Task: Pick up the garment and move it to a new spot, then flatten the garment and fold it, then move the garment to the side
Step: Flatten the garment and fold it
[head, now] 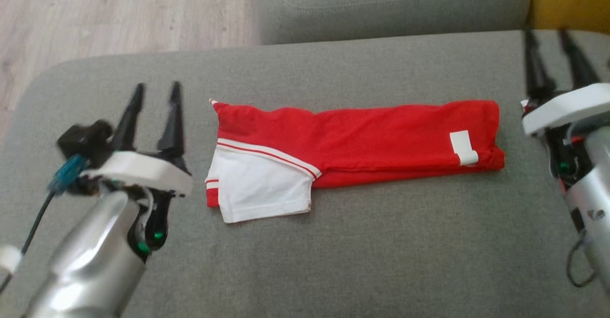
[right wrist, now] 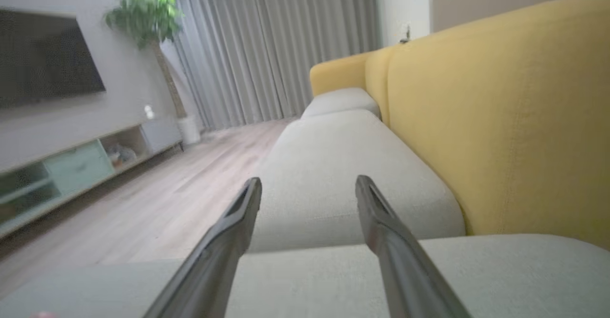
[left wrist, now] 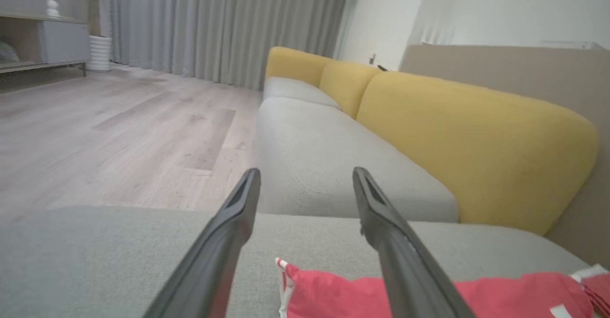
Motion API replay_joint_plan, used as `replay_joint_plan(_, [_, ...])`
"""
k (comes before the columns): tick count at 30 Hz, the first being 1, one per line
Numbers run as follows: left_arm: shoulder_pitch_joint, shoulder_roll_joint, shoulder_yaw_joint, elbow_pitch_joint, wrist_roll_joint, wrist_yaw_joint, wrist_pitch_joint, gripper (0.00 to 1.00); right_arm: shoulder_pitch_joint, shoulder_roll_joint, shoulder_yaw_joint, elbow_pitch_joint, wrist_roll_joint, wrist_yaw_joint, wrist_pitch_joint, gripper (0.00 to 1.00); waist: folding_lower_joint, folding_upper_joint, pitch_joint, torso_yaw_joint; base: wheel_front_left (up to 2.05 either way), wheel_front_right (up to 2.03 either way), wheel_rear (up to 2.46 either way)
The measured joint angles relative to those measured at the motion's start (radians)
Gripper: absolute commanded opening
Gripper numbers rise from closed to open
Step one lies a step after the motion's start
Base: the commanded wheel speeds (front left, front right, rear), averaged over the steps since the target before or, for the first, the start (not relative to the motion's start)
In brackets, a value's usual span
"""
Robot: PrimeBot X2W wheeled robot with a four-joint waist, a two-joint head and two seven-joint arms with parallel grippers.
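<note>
Both jaws are wide and hold nothing. My left gripper (head: 157, 86) sits at the left, fingers spread, just beside the garment (head: 381, 137) and not touching it. The garment is red, folded into a long strip, flat across the middle of the grey sofa cushion (head: 333, 261). Its white sleeve (head: 257, 184) is at the left near corner, and a white tag (head: 463, 147) is near the right end. My right gripper (head: 547, 33) sits at the right, further back, clear of the cloth.

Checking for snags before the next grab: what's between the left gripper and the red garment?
Only bare sofa cushion: in the head view the open left gripper stands apart from the garment, near its white sleeve.
</note>
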Motion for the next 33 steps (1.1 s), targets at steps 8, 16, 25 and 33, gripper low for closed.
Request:
replay_joint_plan(8, [0.258, -0.150, 0.316, -0.163, 0.249, 0.019, -0.003, 1.00, 0.318, 0.245, -0.360, -0.317, -0.282, 0.000, -0.007, 1.00, -0.0001, 0.0000, -0.030, 0.010, 0.00, 0.00, 0.00])
replay_joint_plan(16, [0.463, -0.267, 0.451, -0.177, 0.467, -0.037, -0.005, 1.00, 0.570, 0.337, -0.394, -0.418, -0.413, 0.000, -0.007, 1.00, -0.0001, 0.0000, -0.038, 0.012, 0.00, 0.00, 0.00])
replay_joint_plan(25, [0.474, -0.328, 0.537, -0.157, 0.576, -0.112, -0.005, 1.00, 0.560, 0.353, -0.411, -0.420, -0.470, 0.000, -0.007, 1.00, 0.0001, 0.0000, 0.013, 0.015, 0.00, 0.00, 0.00])
replay_joint_plan(33, [0.382, -0.351, 0.547, -0.138, 0.615, -0.155, -0.005, 1.00, 0.382, 0.355, -0.590, -0.225, -0.629, 0.000, 0.084, 1.00, 0.0002, 0.0000, 0.105, 0.033, 0.00, 0.00, 0.00])
